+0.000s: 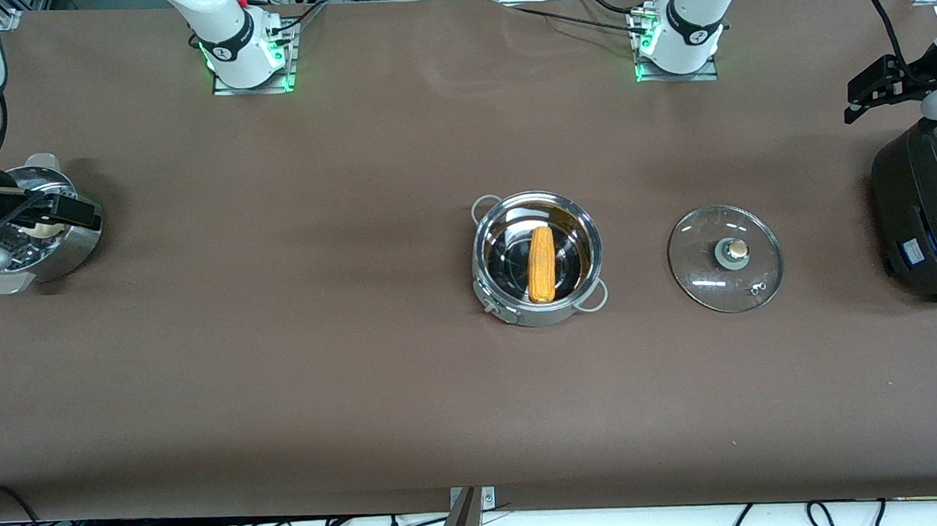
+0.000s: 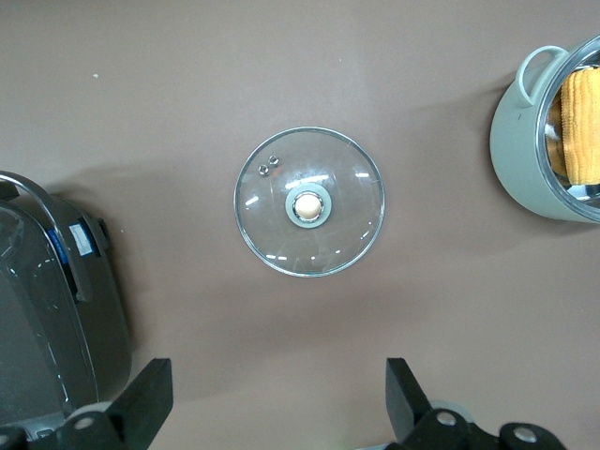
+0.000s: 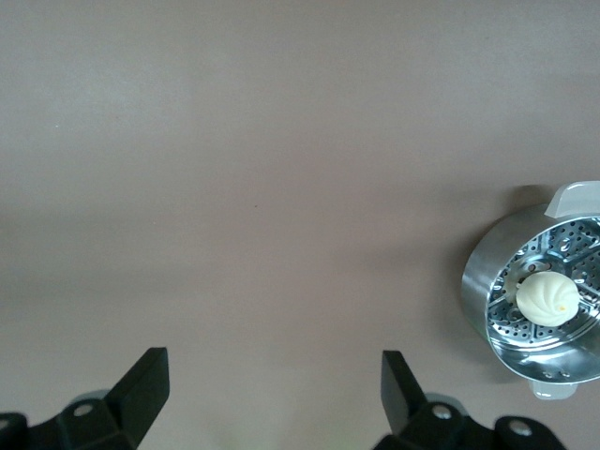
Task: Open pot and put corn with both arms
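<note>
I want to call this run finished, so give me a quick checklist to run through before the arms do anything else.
1. Glass lid off the pot, flat on the table beside it: ok.
2. Corn lying inside the pot: ok.
3. Left claw open, holding nothing, above the table by the lid: ok.
4. Right claw open, holding nothing, near the steamer pot: ok.
5. Bun sits in the steamer: ok.

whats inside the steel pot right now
One corn cob lies in the open pot, resting on its shiny bottom. The glass lid sits flat on the table beside it, toward the left arm's end. The patch of the bottom under the cob is covered.
</note>
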`<action>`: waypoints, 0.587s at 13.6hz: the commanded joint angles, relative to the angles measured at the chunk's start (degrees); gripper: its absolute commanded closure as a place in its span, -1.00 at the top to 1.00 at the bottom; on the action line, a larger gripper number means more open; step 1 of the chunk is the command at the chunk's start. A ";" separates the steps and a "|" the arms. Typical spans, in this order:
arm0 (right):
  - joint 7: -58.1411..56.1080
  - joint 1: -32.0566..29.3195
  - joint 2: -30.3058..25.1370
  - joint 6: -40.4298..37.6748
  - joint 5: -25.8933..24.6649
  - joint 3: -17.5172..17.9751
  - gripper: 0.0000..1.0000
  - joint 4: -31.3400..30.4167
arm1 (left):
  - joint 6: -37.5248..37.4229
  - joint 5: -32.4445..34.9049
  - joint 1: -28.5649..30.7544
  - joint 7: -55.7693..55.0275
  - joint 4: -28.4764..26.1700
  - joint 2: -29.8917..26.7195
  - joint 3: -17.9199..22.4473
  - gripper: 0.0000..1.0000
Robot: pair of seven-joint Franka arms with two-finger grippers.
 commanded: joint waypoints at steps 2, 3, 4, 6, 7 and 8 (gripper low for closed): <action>-2.72 0.21 -2.42 1.97 -0.25 -1.45 1.00 -2.13 | -1.21 1.47 0.07 -0.50 1.67 0.70 -0.40 1.00; -2.72 0.03 -3.39 2.50 -0.34 -1.36 1.00 -3.18 | -1.21 1.47 0.07 -0.50 1.67 0.70 -0.40 1.00; -2.72 -0.84 -4.96 4.42 -0.34 -1.19 1.00 -5.45 | -1.21 1.47 0.07 -0.50 1.67 0.70 -0.40 1.00; -2.81 -4.96 -9.18 9.70 -0.34 2.40 1.00 -12.04 | -1.21 1.47 0.07 -0.50 1.67 0.70 -0.40 1.00; -2.72 -4.72 -8.67 9.63 -0.43 2.59 1.00 -11.54 | -1.21 1.47 0.07 -0.50 1.67 0.70 -0.40 1.00; -2.72 -4.37 -8.41 9.37 -0.34 2.59 1.00 -11.19 | -1.21 1.47 -0.02 -0.50 1.67 0.70 -0.40 1.00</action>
